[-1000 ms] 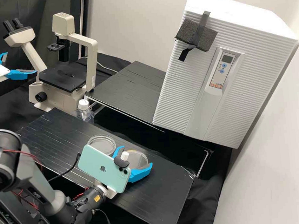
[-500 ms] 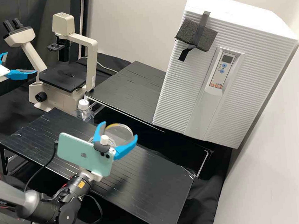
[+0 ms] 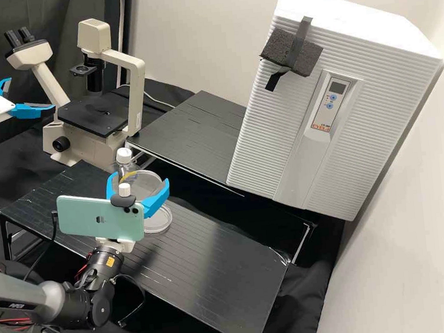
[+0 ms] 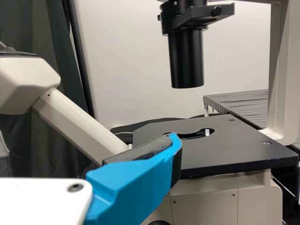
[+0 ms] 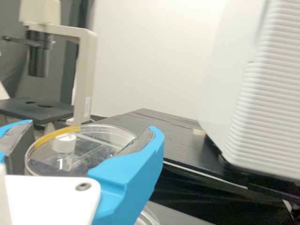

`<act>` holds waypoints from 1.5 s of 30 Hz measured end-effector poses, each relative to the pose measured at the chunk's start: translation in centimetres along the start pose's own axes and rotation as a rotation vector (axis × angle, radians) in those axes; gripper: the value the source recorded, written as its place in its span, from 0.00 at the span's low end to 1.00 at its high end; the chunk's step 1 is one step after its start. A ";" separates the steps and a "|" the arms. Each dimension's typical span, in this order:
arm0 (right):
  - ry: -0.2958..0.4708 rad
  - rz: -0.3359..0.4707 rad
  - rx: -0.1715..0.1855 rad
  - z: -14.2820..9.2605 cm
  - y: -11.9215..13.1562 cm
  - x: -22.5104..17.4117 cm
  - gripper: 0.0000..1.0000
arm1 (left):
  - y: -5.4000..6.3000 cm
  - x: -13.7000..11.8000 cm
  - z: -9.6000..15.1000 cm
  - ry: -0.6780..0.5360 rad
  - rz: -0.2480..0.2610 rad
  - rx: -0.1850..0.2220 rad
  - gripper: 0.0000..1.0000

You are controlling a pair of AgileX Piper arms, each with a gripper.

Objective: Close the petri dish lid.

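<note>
Pinching petri dish lid (image 3: 147,181), right tool (image 3: 139,178) hangs above surface (image 3: 217,277), near dish bottom (image 3: 160,222); left tool (image 3: 32,92) spread, far left.

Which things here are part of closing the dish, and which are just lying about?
Part of the job:
Lid, held in the right claw
Dish on the black table

Just lying about:
Microscope
Bottle with white cap
White cabinet
Foam block taped to it

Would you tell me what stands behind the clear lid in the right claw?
Behind the lid, the high view shows a white-capped bottle; its base is covered.
</note>
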 end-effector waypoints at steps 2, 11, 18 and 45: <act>0.007 -0.010 -0.019 0.0 -0.3 0.2 0.00 | 0.0 0.0 0.0 0.000 0.000 0.000 1.00; -0.032 -0.057 -0.078 0.9 -1.7 1.4 0.00 | 0.0 0.0 0.0 0.000 0.000 0.000 1.00; -0.108 -0.053 -0.115 2.3 -1.3 1.0 0.00 | 0.0 0.0 0.0 0.000 0.000 0.000 1.00; -0.117 -0.053 -0.045 1.8 0.3 -1.2 0.00 | 0.0 0.0 0.0 0.000 0.000 0.000 1.00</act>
